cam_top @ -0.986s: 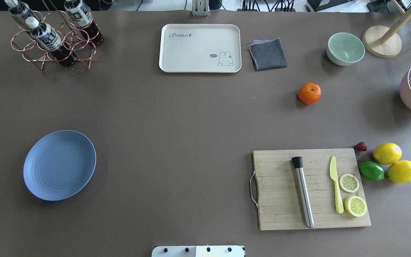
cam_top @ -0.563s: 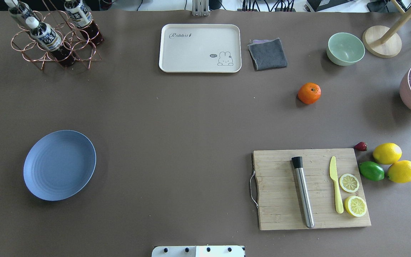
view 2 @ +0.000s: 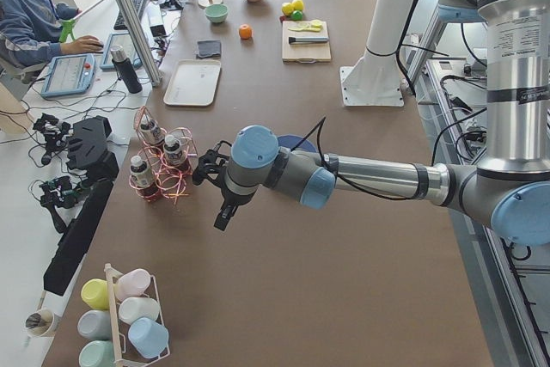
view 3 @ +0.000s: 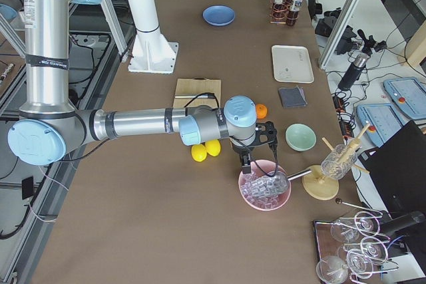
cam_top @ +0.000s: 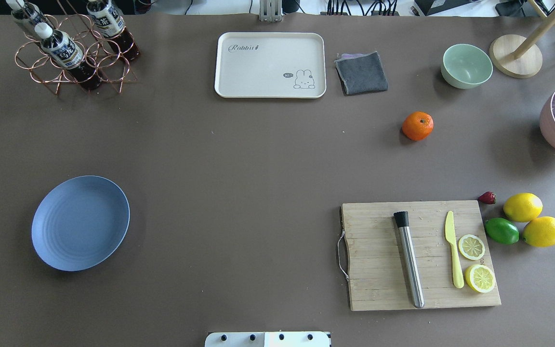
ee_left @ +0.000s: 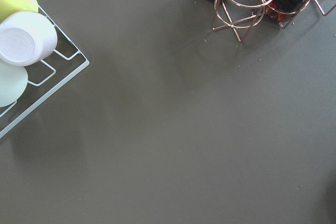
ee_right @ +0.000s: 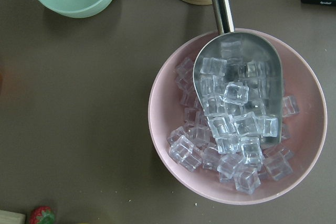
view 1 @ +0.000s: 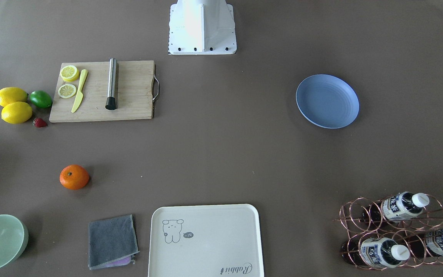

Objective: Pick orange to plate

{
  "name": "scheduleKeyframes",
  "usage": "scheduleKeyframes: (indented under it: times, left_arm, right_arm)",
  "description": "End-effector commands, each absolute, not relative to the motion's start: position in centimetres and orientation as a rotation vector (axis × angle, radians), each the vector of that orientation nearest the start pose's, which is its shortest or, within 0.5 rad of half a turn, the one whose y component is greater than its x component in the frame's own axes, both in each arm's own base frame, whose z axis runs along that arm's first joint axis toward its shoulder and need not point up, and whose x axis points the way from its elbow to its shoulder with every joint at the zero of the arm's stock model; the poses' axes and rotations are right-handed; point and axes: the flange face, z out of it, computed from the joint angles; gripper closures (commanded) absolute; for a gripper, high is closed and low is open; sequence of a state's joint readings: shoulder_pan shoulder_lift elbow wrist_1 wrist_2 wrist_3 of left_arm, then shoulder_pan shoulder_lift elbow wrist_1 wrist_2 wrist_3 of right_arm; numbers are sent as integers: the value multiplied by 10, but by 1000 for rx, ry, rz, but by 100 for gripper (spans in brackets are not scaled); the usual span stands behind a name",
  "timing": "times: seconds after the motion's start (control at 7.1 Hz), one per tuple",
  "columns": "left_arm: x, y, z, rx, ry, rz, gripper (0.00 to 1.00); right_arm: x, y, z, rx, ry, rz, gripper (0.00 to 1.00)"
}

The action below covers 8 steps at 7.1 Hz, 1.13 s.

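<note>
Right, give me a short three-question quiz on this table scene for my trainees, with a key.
1. True or false: the orange lies on the plate.
2. On which side of the table is the plate? A the robot's left; B the robot's right; C dead centre.
3. How many lemon slices lie on the board?
Key: 1 false; 2 A; 3 two.
</note>
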<state>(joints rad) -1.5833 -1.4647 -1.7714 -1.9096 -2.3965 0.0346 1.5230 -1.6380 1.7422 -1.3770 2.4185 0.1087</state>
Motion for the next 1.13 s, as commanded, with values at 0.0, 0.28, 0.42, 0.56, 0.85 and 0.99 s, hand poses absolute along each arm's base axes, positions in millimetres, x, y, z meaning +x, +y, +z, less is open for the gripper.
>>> scheduleKeyframes:
  times: [0.0, 0.28, 0.42, 0.56, 0.85, 0.99]
  left_arm:
    - [-40, -464, 569, 361, 838, 131, 2]
    - [33, -459, 596, 326, 921, 83, 2]
    - [71, -452, 608, 324, 977, 46, 2]
    - [115, -441, 618, 323, 1008, 30, 2]
    - [188, -416, 613, 292, 1074, 15, 3]
    - [220, -400, 605, 276, 1122, -2, 3]
  right_arm:
    - [24, -480, 570, 204, -903, -43, 0]
    - [-43, -486, 543, 183, -902, 71, 0]
    - [-85, -485, 533, 200, -911, 129, 0]
    - [-122, -479, 528, 201, -913, 143, 0]
    - [-178, -466, 512, 201, -923, 175, 0]
    - [-193, -458, 496, 200, -942, 178, 0]
